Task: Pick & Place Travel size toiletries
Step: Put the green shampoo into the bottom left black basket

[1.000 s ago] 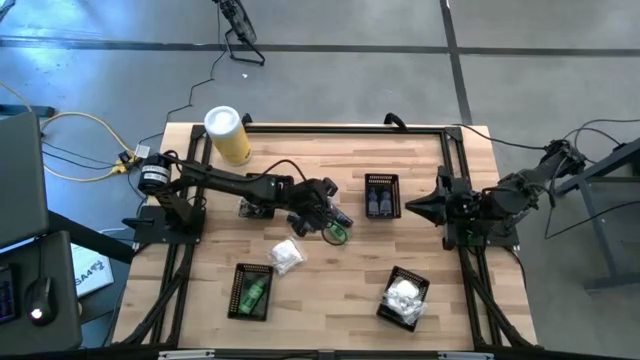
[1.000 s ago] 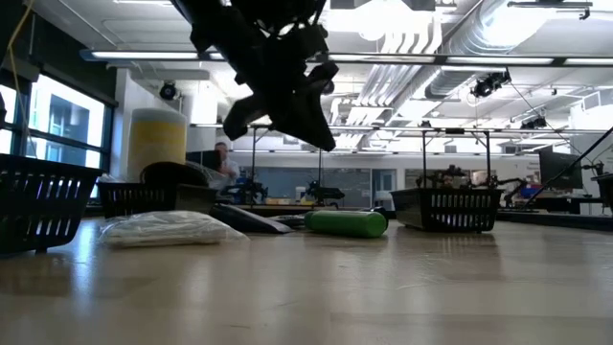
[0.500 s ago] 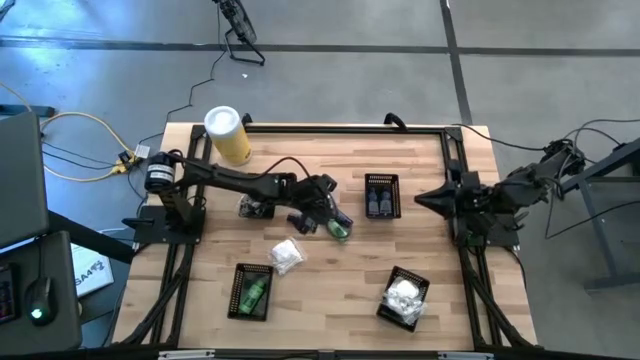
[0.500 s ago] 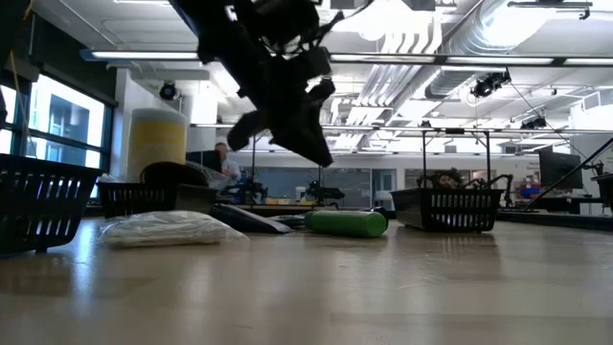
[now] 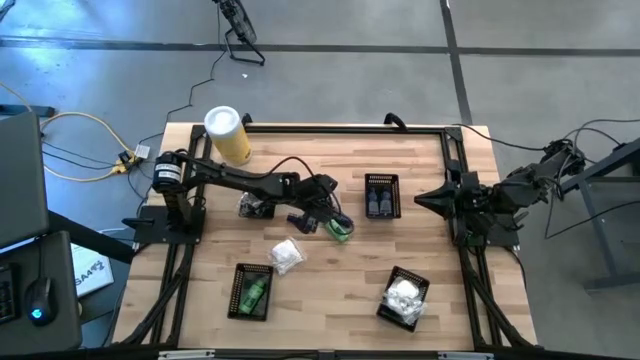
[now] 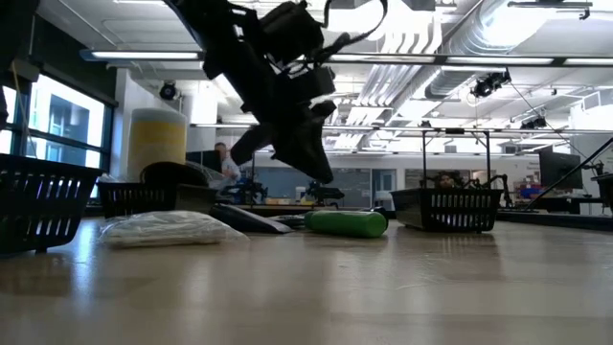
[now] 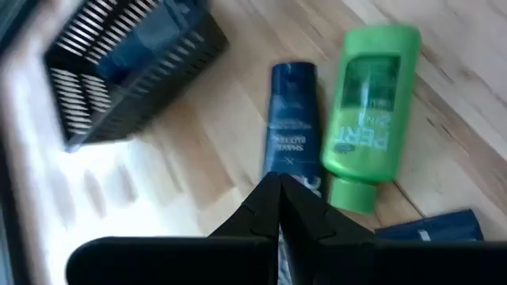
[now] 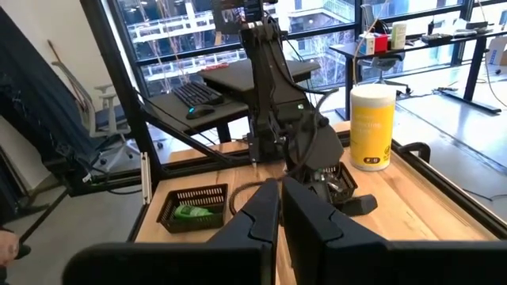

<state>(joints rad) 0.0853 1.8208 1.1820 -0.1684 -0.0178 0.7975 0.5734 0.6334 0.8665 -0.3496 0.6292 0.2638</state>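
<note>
A green bottle (image 7: 368, 119) and a dark blue tube (image 7: 291, 119) lie side by side on the wooden table, the bottle near mid-table (image 5: 340, 231). A second blue tube (image 7: 432, 226) lies close by. My left gripper (image 7: 279, 194) is shut and slants down above them (image 6: 314, 177), clear of the bottle (image 6: 347, 223) and the table. A white packet (image 5: 287, 256) lies flat nearer the front edge. My right gripper (image 5: 420, 203) is shut and held level at the table's right side, holding nothing.
Black mesh baskets stand around: one with blue tubes (image 5: 382, 195), one with a green bottle (image 5: 250, 290), one with white packets (image 5: 405, 298), and a small one (image 5: 255, 207) under my left arm. A tall yellow canister (image 5: 228, 135) stands at the far left.
My left gripper has sunk toward the green bottle and the blue tube, rolling a little about its own line, and has stayed shut. The toiletries have not moved.
</note>
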